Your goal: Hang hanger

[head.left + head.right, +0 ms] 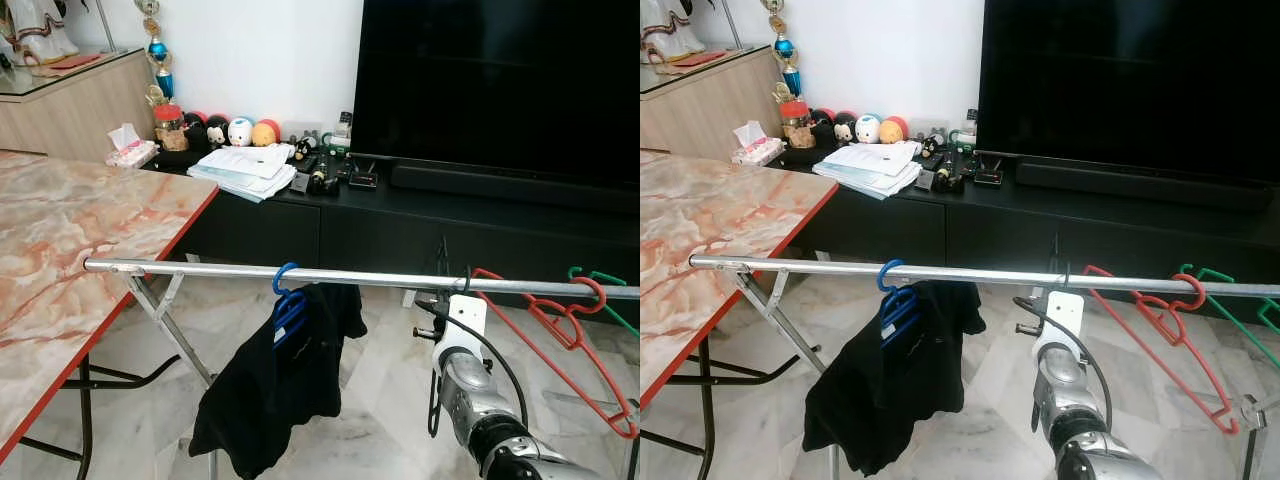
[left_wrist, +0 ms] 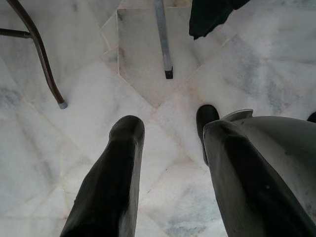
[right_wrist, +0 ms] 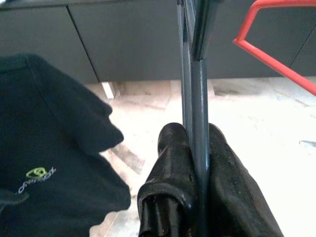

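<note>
Four hangers: blue (image 1: 288,300), red (image 1: 560,330), green (image 1: 600,285), black (image 3: 193,74).

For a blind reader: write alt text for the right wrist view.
The right pincer is shut on a dark hanger, which runs up from between its black fingers. A black garment hangs to one side, a red hanger to the other, over pale floor.

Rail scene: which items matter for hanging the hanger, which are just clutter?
Job:
right gripper, shut on dark hanger
metal rail

Lying about:
blue hanger with black shirt
red hanger
green hanger
marble table
papers
TV
left gripper, idle over floor
</note>
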